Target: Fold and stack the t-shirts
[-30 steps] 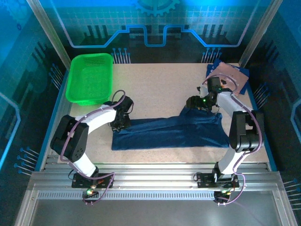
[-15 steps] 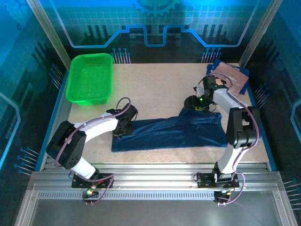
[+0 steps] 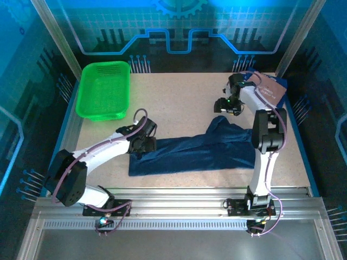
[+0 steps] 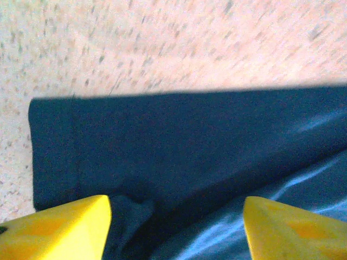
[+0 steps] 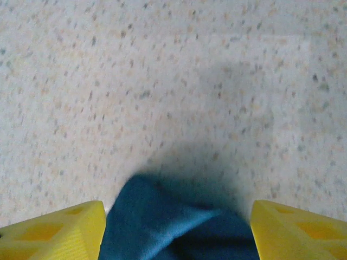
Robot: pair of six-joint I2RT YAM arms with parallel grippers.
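A dark navy t-shirt lies as a long folded band across the table's middle, with a raised corner at its upper right. My left gripper hangs over its left end, open; the wrist view shows the shirt's hemmed edge between the wide yellow fingertips. My right gripper is open just behind the raised corner, whose peak shows between its fingertips. A second t-shirt, folded with a pinkish-tan print up, sits at the back right.
A bright green mesh basket stands at the back left. Speckled tabletop lies bare between the basket and the right arm. Blue side rails bound the table. The right arm stretches along the right side toward the folded shirt.
The right gripper has moved back and away from the shirt's upper right corner, which is still raised. The left gripper has shifted slightly right along the shirt's left end.
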